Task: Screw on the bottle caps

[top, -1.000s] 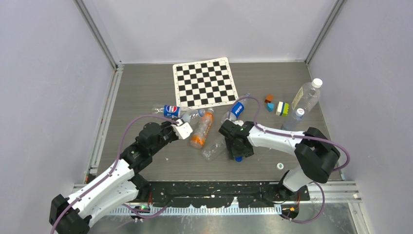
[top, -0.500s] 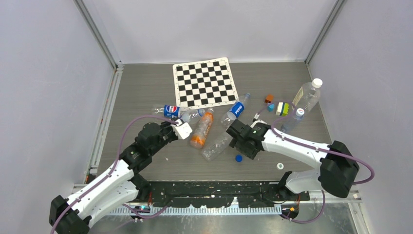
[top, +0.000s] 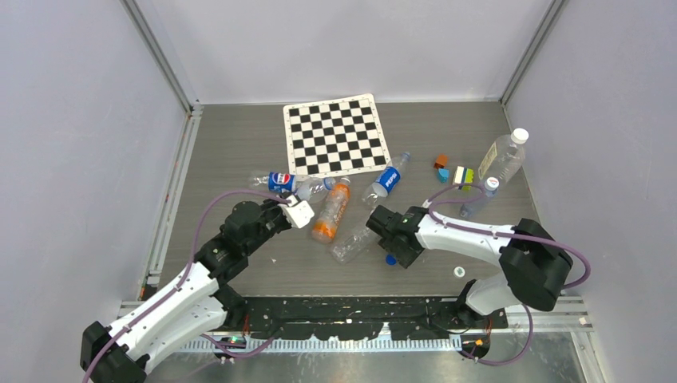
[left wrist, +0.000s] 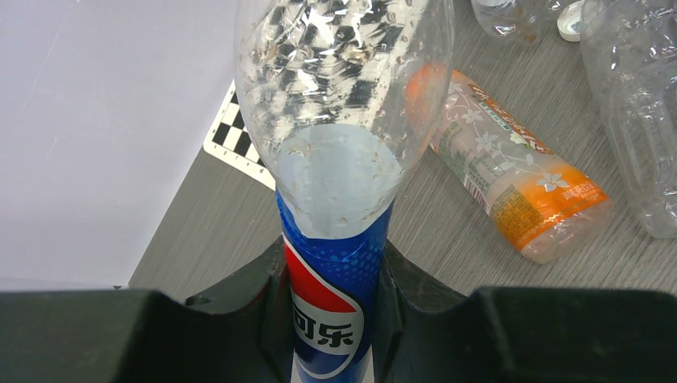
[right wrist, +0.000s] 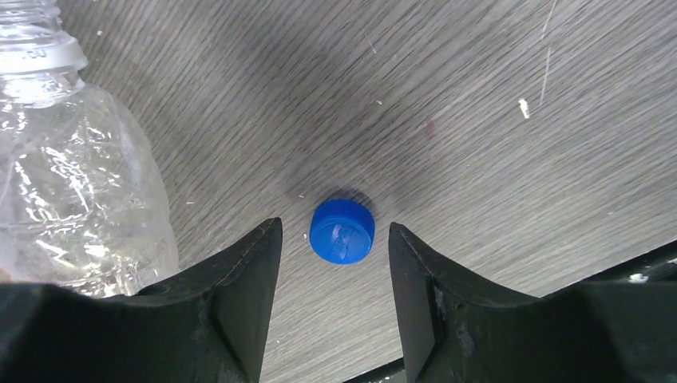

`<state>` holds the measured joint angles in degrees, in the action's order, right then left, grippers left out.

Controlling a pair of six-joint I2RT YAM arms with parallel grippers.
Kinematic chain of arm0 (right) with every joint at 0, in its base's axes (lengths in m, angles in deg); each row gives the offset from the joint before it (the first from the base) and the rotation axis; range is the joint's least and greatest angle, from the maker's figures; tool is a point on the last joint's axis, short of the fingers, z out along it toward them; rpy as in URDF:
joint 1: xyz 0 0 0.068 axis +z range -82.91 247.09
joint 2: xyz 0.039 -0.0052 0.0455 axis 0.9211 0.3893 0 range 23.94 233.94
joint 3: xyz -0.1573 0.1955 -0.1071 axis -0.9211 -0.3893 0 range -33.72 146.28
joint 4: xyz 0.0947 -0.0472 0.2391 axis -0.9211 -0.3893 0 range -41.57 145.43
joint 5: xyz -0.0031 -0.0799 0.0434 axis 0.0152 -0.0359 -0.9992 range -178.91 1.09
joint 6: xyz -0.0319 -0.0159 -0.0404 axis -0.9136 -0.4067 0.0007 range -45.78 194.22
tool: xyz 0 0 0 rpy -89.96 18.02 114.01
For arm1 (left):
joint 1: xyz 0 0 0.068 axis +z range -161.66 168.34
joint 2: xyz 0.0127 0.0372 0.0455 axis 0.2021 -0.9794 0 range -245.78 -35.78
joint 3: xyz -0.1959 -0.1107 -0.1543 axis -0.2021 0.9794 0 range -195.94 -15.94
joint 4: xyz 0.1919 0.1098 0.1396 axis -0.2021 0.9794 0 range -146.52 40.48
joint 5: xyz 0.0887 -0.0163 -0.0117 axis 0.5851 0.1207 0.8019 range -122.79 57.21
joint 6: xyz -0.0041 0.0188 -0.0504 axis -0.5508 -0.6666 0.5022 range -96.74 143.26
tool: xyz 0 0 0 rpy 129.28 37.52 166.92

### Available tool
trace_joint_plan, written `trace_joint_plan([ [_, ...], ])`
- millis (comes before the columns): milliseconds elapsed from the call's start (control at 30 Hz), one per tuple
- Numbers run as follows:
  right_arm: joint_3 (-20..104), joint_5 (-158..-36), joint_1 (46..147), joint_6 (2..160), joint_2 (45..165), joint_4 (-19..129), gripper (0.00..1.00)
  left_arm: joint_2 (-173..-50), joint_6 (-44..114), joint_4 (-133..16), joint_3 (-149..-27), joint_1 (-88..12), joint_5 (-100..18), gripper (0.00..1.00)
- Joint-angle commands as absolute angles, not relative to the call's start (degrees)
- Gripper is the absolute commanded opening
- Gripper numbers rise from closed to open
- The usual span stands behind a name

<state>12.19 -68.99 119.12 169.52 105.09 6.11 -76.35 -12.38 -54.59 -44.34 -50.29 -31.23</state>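
A blue bottle cap (right wrist: 342, 231) lies on the table between the open fingers of my right gripper (right wrist: 334, 226), which hovers just above it without touching. In the top view the cap (top: 390, 258) shows at the near edge of the right gripper (top: 395, 246). An uncapped clear bottle (right wrist: 72, 183) lies just left of it. My left gripper (left wrist: 334, 275) is shut on the blue label of a Pepsi bottle (left wrist: 339, 159). A white cap (top: 459, 271) lies loose at the near right.
An orange-labelled bottle (top: 331, 209) and a blue-labelled bottle (top: 389, 177) lie mid-table. Two capped bottles (top: 501, 155) (top: 479, 195) stand at the right. Small blocks (top: 441, 162) and a sponge (top: 462, 176) are nearby. A checkerboard (top: 335, 134) lies at the back.
My right gripper swung right, uncovering the blue cap, then came back left so its open fingers straddle the cap. The left arm and its bottle have not moved.
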Motion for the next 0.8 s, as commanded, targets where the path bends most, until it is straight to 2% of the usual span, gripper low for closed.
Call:
trace_joint_plan([
  [0, 11.2, -68.7, 119.3, 173.0, 107.2, 8.8, 0.55, -76.0, -12.5, -58.0, -45.5, -50.4, -30.8, 0.33],
  [467, 10.7, -69.9, 119.3, 174.0, 108.0, 10.3, 0.43, -76.2, -12.5, -57.9, -45.5, -50.4, -31.1, 0.33],
  [767, 13.3, -70.6, 119.3, 170.1, 108.0, 8.5, 0.28, -76.6, -12.3, -57.7, -45.5, -50.3, -31.8, 0.32],
])
